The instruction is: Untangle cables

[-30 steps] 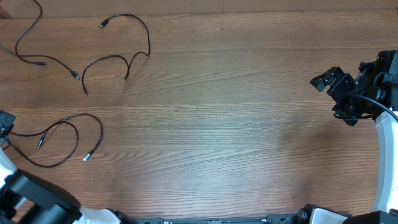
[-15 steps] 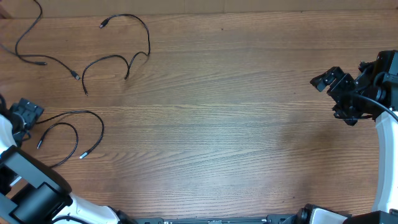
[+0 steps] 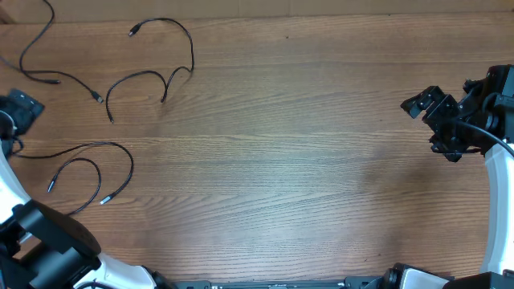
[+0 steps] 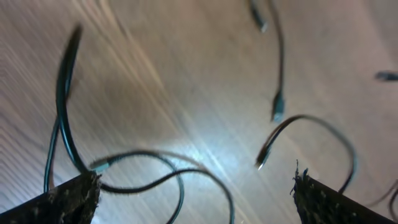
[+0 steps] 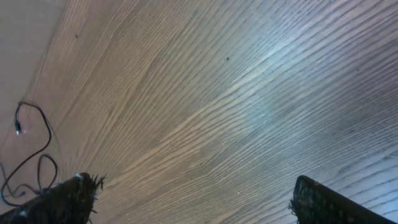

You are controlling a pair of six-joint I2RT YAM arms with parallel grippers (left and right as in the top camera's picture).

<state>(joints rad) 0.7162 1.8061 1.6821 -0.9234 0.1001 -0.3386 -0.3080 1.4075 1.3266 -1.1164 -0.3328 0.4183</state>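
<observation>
Overhead: on a brown wood-grain table (image 3: 281, 160), thin black flexible cables (image 3: 148, 76) with small plug ends, lying in three separate groups, all at frame left. One wandering line in the upper left corner, one set of arcs just right of it, one set of loops at lower left. Strands per group hard to count where crossing. Left gripper (image 3: 18, 108) at the left edge, between corner group and lower loops; jaw spread unreadable here. Right gripper (image 3: 426, 124) at the right edge, well apart from every cable, spread wide, empty.

Left wrist, blurred: two dark fingertips (image 4: 71, 193) in the bottom corners, far apart, clasping nothing. Cables (image 4: 158, 177) looping across the wood beyond, several plug ends visible.

Right wrist: two fingertips (image 5: 323, 199) again in the bottom corners, fully spread, nothing between. Mostly bare wood; one cable group (image 5: 37, 140) at the lower left edge.
</observation>
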